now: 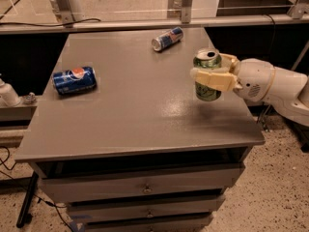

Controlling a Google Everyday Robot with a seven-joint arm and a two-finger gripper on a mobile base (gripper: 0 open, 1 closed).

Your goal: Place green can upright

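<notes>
the gripper (208, 74) hangs over the right part of the bench (135, 115), near its right edge, at the end of a white arm (270, 83) that reaches in from the right. its pale fingers (210, 79) are closed around the middle of the green can (208, 94), one across the front and one behind. the can stands upright in the grasp, silver top and pull tab facing up and the base pointing down at the bench.

the grip around the waist leaves the base free, which suits setting it down flat. the base looks to be a few centimetres above the surface, with a faint shadow under it, and does not touch.

two other cans lie on their sides and take no part in this. a blue pepsi can (74, 79) lies toward the left edge, and a slim red bull can (167, 38) lies near the far edge. both are well apart from the gripper, so the patch under the green can is free of clutter. drawers (145, 190) sit closed below the top.

the job seems nearly done. what remains is likely a short straight descent and then a release. the worry is the nearness of the right edge, and a tilt on release that could tip the light can.
</notes>
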